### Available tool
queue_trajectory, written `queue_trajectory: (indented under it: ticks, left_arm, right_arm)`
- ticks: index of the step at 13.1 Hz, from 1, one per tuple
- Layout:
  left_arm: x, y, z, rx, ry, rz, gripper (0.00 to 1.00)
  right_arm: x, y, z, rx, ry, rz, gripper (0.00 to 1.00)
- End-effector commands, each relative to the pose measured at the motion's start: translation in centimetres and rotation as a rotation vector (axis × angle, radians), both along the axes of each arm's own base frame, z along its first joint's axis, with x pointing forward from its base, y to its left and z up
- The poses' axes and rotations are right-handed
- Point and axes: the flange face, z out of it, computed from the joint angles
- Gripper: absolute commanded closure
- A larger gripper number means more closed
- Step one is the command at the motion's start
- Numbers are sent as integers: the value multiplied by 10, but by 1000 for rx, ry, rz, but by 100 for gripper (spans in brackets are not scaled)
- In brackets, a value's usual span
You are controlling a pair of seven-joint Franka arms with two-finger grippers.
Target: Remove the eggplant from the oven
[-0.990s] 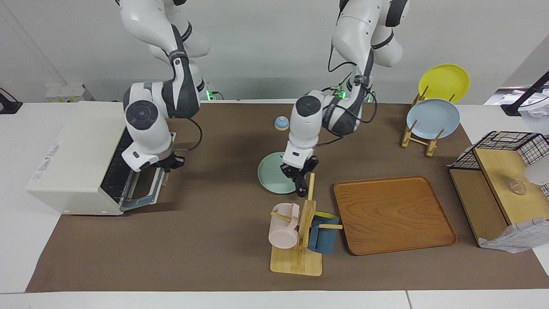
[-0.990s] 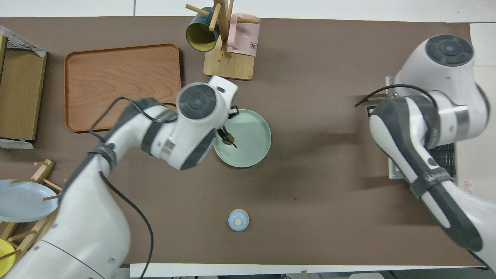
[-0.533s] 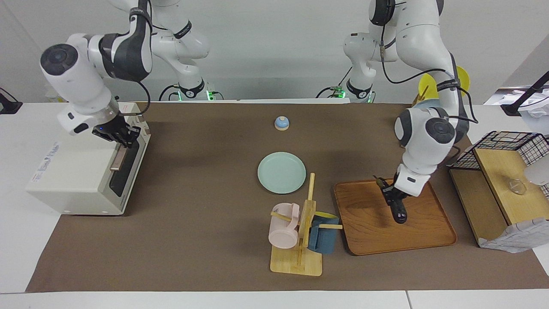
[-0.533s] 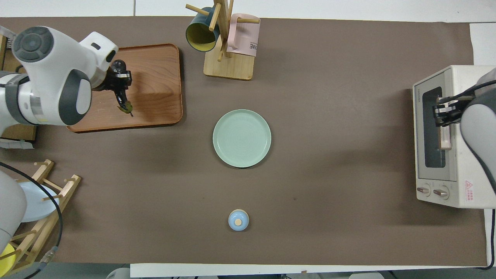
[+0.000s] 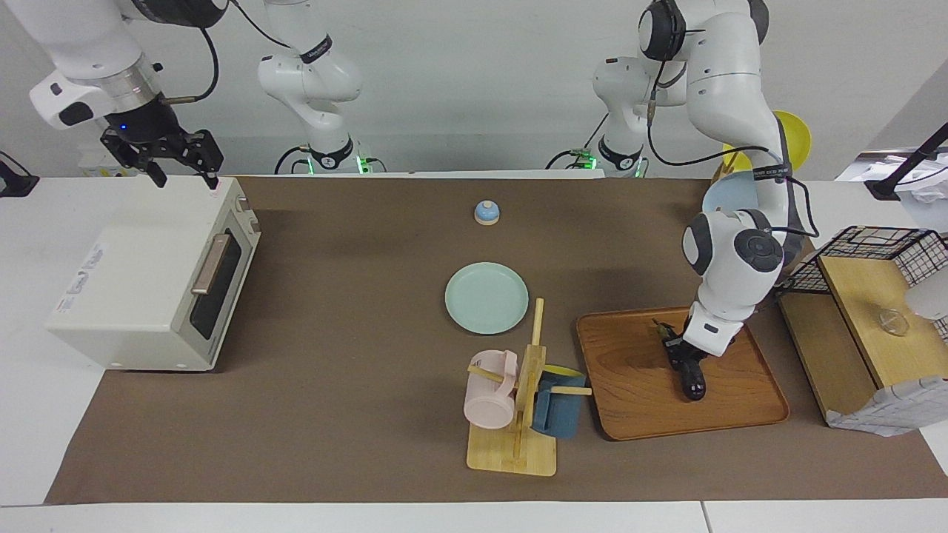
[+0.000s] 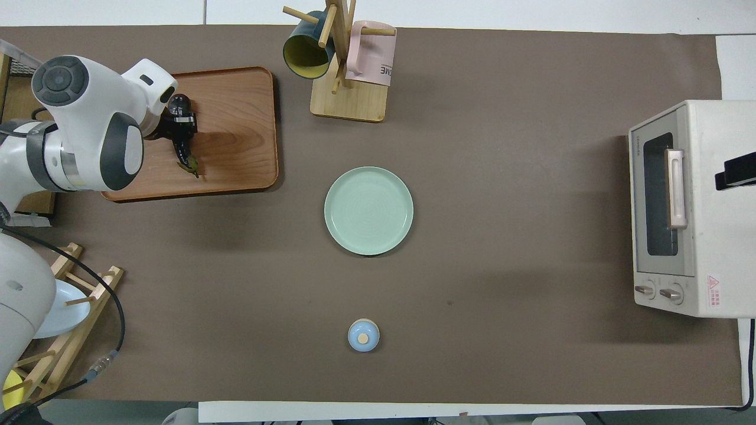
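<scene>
The dark purple eggplant (image 5: 693, 383) is low over the wooden tray (image 5: 629, 392), its green stem end toward the robots. I cannot tell whether it touches the tray. My left gripper (image 5: 685, 357) is opening around its middle. In the overhead view the eggplant (image 6: 185, 156) lies under the left gripper (image 6: 180, 126) on the tray (image 6: 236, 118). The white oven (image 5: 141, 281) stands at the right arm's end with its dark glass door shut and its beige handle (image 5: 210, 263) free. My right gripper (image 5: 182, 173) is open and empty, raised over the oven's top; only one black part shows in the overhead view (image 6: 735, 171) over the oven (image 6: 709, 236).
A green plate (image 5: 486, 297) lies mid-table. A mug tree (image 5: 521, 403) with a pink and a blue mug stands beside the tray. A small blue knob (image 5: 486, 212) sits near the robots. A plate rack (image 5: 740, 200) and a wire-basket shelf (image 5: 866, 296) stand at the left arm's end.
The left gripper carried the eggplant from over the green plate to the tray and lowered it. The right gripper shut the oven door, let go of the handle and rose.
</scene>
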Motion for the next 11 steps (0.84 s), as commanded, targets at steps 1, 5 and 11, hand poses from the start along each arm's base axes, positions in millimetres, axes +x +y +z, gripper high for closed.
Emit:
queue_trajectory:
  ticks: [1, 5, 11]
  left_arm:
    - [-9, 27, 72, -12, -26, 32, 0]
    - [-31, 66, 205, -13, 65, 93, 0]
    - [-76, 66, 300, -12, 228, 56, 0]
  right_arm:
    - [4, -5, -6, 23, 10, 15, 0]
    - [6, 0, 2, 17, 16, 25, 0]
    - [5, 0, 1, 10, 20, 26, 0]
